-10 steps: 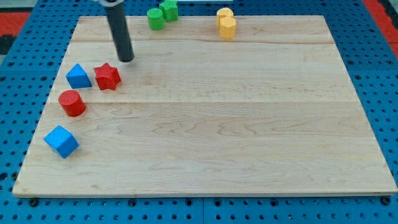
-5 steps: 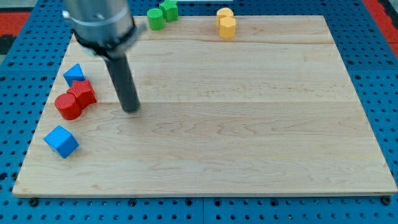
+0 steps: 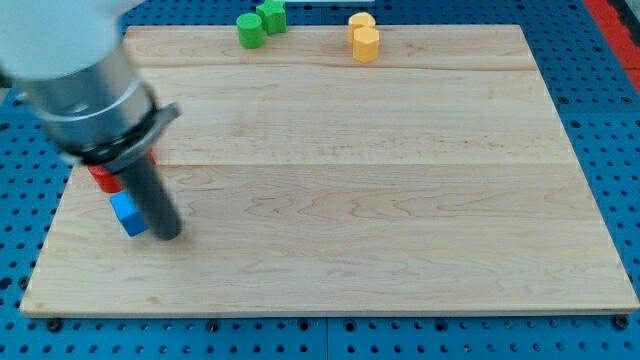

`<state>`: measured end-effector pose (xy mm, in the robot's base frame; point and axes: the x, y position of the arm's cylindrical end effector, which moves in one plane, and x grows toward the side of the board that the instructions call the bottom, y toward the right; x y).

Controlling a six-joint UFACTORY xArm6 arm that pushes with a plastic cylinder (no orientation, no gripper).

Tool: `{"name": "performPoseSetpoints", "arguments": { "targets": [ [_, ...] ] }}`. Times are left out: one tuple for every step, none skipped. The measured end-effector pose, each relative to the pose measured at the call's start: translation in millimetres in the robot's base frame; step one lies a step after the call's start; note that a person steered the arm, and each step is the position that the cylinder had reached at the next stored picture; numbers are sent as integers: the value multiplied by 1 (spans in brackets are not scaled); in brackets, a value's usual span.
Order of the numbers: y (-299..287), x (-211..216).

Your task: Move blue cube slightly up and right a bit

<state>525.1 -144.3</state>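
Note:
The blue cube (image 3: 126,214) lies on the wooden board (image 3: 400,200) near its left edge, partly hidden by my rod. My tip (image 3: 168,235) rests on the board just right of the cube and slightly below it, touching or nearly touching it. A red block (image 3: 103,180) shows just above the cube, mostly covered by the arm's grey body. The other blue block and the second red block are hidden behind the arm.
Two green blocks (image 3: 259,23) sit at the board's top edge, left of centre. Two yellow blocks (image 3: 364,38) sit at the top, right of them. The board lies on a blue pegboard.
My tip has swept down and left from the upper left of the board to beside the blue cube. The cube has shifted right and a little up. The arm now covers the red and blue blocks.

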Motion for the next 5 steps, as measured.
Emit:
{"name": "performPoseSetpoints", "arguments": {
  "targets": [
    [2,35],
    [-37,42],
    [-47,23],
    [2,8],
    [6,26]
  ]
}}
